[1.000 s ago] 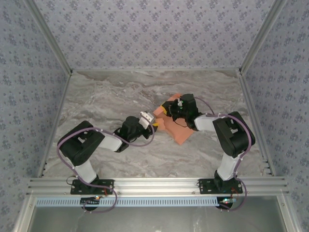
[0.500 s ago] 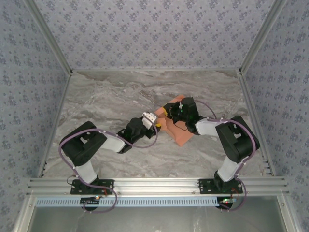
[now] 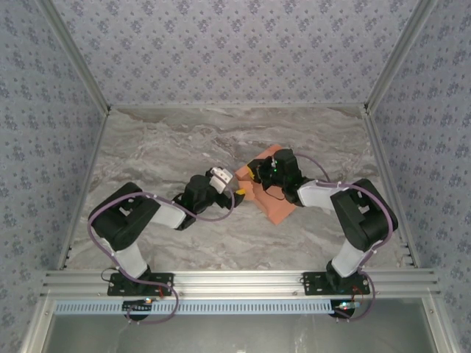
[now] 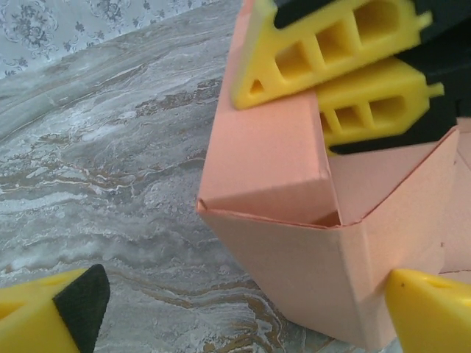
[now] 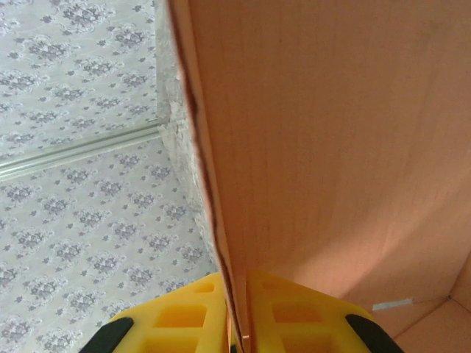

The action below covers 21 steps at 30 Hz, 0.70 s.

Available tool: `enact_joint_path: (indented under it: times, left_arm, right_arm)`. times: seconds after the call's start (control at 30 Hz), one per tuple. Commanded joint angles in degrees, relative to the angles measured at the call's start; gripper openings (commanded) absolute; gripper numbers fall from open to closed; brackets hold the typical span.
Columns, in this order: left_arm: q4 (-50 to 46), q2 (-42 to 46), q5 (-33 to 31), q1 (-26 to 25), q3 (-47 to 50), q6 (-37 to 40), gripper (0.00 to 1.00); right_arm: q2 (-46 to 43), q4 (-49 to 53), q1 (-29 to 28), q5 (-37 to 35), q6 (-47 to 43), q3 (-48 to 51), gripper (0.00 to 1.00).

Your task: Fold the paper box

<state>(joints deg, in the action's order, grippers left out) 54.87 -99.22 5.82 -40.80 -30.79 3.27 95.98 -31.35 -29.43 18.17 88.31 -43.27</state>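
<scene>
The paper box [image 3: 276, 206] is salmon-orange card, partly folded up, lying right of the table's middle. My right gripper [image 3: 259, 175] is shut on its upright far-left wall. In the right wrist view that wall [image 5: 331, 147] runs up from between the two yellow fingers [image 5: 176, 316], with the right gripper [image 5: 237, 323] clamped on it. In the left wrist view the box [image 4: 294, 257] shows a raised corner and an inner flap, pinched above by the right gripper [image 4: 294, 110]. My left gripper [image 4: 243, 309] is open, its fingertips spread either side of the box's near corner. From above, the left gripper [image 3: 237, 190] sits just left of the box.
The box rests on a grey marbled tabletop [image 3: 162, 154]. Patterned walls [image 3: 235, 51] with metal corner rails close the space at the back and sides. A metal rail [image 3: 235, 281] runs along the near edge by the arm bases.
The left wrist swung slightly toward the box and then eased back left. The right gripper has stayed clamped on the box wall, with the box hardly moved.
</scene>
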Motion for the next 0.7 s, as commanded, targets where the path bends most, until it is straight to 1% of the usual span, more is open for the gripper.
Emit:
enact_joint_path:
  times: [0.0, 0.2, 0.3, 0.47, 0.67]
  left_arm:
    - [3.9, 0.8, 3.5, 0.5, 1.0, 1.3, 0.99]
    - [1.3, 1.9, 11.6, 2.2, 1.5, 2.5, 0.99]
    - [2.5, 1.3, 11.7, 2.2, 1.7, -0.1, 0.99]
    - [11.2, -2.5, 8.9, 2.2, 4.2, -8.6, 0.99]
    - [16.4, -4.0, 10.4, 2.0, 6.0, -17.2, 0.99]
  right_arm:
    - [-0.5, 8.4, -1.1, 0.5, 0.3, 1.1, 0.14]
    - [-1.1, 10.4, -1.3, -0.3, 0.1, 1.1, 0.15]
    - [-1.2, 10.0, -1.5, -1.0, 0.7, 1.5, 0.16]
    - [-2.4, 7.4, -2.0, -3.5, 2.7, 3.7, 0.15]
    - [-4.9, 6.3, -2.0, -6.2, 3.9, 5.4, 0.15]
